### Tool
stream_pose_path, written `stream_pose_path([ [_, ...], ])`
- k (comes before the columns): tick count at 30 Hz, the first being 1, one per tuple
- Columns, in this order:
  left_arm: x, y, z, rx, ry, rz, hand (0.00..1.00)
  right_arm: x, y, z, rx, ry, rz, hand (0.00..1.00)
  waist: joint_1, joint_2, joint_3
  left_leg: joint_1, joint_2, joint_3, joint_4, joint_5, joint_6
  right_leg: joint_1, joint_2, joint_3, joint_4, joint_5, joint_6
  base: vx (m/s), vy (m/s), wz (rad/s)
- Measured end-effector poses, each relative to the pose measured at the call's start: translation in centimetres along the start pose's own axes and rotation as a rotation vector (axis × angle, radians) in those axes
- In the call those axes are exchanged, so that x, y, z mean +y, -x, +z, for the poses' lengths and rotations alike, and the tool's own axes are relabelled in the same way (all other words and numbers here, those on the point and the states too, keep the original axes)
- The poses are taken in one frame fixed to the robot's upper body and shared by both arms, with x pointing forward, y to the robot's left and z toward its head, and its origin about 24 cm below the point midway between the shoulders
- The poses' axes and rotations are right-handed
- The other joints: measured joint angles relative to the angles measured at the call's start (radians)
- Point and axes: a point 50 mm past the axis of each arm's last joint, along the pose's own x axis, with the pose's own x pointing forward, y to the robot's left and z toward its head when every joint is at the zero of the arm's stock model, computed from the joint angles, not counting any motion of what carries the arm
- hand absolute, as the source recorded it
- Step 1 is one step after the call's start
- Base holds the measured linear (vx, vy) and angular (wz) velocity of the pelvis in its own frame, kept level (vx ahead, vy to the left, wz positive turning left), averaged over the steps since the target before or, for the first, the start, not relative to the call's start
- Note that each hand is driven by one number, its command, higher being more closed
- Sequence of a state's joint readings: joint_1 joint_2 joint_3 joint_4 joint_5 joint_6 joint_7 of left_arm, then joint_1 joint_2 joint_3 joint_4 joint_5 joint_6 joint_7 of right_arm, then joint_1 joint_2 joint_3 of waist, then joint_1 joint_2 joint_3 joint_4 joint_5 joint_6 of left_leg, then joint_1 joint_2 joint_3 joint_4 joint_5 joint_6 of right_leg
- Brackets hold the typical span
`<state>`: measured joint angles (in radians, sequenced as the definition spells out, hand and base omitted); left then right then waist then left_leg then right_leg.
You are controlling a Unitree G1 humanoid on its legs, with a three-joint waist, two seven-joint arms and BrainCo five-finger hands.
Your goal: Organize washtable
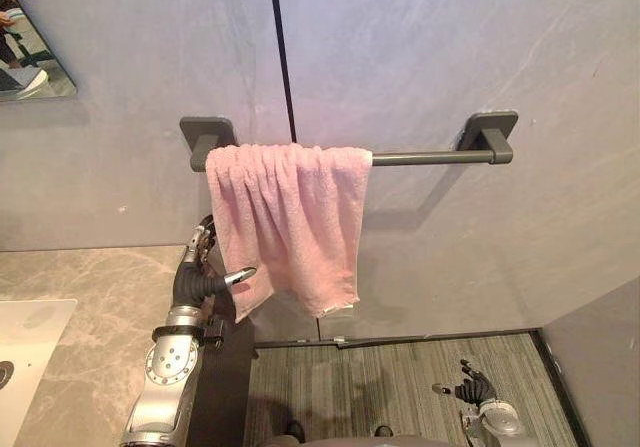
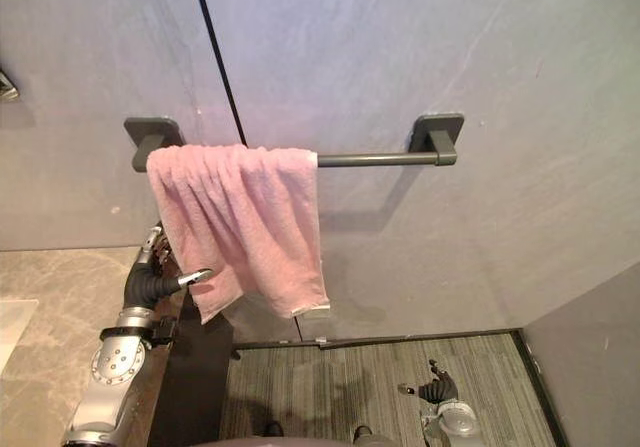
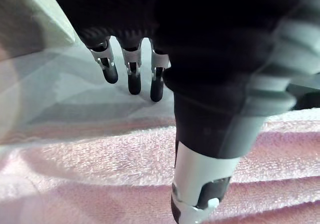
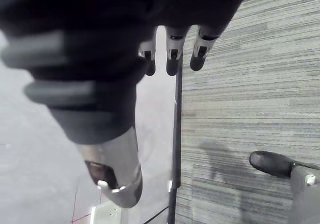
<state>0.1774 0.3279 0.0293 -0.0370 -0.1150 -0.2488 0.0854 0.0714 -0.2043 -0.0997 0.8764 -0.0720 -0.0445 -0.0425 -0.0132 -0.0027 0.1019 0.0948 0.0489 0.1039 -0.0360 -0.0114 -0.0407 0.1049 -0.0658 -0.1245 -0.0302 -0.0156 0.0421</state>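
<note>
A pink towel (image 1: 290, 222) hangs bunched over the left end of a dark grey wall bar (image 1: 420, 156). My left hand (image 1: 200, 272) is raised beside the towel's lower left edge, fingers straight and thumb pointing at the cloth, holding nothing. In the left wrist view the pink towel (image 3: 100, 169) lies just past the left hand's fingers (image 3: 132, 76), with no cloth between them and the thumb. My right hand (image 1: 470, 387) hangs low over the striped floor, fingers relaxed and empty.
A beige marble counter (image 1: 90, 317) with a white basin (image 1: 25, 357) lies at the lower left. A mirror corner (image 1: 30, 57) shows at the upper left. The bar's right half is bare. Grey striped carpet (image 1: 400, 387) covers the floor below.
</note>
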Motion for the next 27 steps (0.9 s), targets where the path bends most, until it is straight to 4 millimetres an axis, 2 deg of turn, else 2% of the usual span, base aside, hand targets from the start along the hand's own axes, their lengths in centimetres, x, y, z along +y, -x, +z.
stream_pose_path([
  [8, -0.4, -0.4, -0.3, 0.011, -0.016, -0.047, 1.00, 0.1, -0.1, 0.3, -0.012, 0.003, 0.006, 0.00, -0.010, -0.002, -0.001, 0.007, -0.001, 0.013, -0.020, 0.001, -0.001, -0.002, 0.001, 0.013, -0.015, 0.004, 0.001, 0.00, -0.003, -0.05],
  [11, -0.3, -0.7, -0.2, 0.006, -0.023, -0.049, 1.00, 0.4, -0.1, 1.4, -0.056, 0.016, 0.018, 0.00, -0.028, -0.006, -0.004, 0.007, -0.002, 0.013, -0.026, 0.001, 0.000, -0.001, 0.002, 0.014, -0.024, 0.006, 0.000, 0.01, -0.004, -0.02],
  [17, -0.3, -1.0, 0.0, -0.006, -0.022, -0.048, 1.00, 0.4, -0.1, 2.4, -0.100, 0.015, 0.018, 0.00, -0.028, -0.008, -0.005, 0.010, -0.001, 0.013, -0.029, 0.000, 0.000, -0.001, 0.002, 0.018, -0.026, 0.008, -0.003, 0.00, -0.007, -0.02],
  [20, -0.3, -1.0, 0.0, -0.005, -0.022, -0.048, 1.00, 0.3, 0.1, 3.8, -0.172, -0.001, 0.015, 0.00, -0.028, -0.008, -0.005, 0.011, -0.001, 0.014, -0.028, 0.000, 0.000, -0.001, 0.002, 0.020, -0.026, 0.011, -0.004, -0.04, -0.010, -0.02],
  [27, -0.3, -0.9, 0.0, -0.005, -0.024, -0.045, 1.00, 0.1, 2.1, 10.5, -0.506, 0.017, 0.074, 0.00, -0.028, -0.010, -0.006, 0.015, -0.001, 0.024, -0.026, 0.000, 0.000, -0.003, 0.002, 0.034, -0.028, 0.019, 0.001, -0.05, -0.012, -0.06],
])
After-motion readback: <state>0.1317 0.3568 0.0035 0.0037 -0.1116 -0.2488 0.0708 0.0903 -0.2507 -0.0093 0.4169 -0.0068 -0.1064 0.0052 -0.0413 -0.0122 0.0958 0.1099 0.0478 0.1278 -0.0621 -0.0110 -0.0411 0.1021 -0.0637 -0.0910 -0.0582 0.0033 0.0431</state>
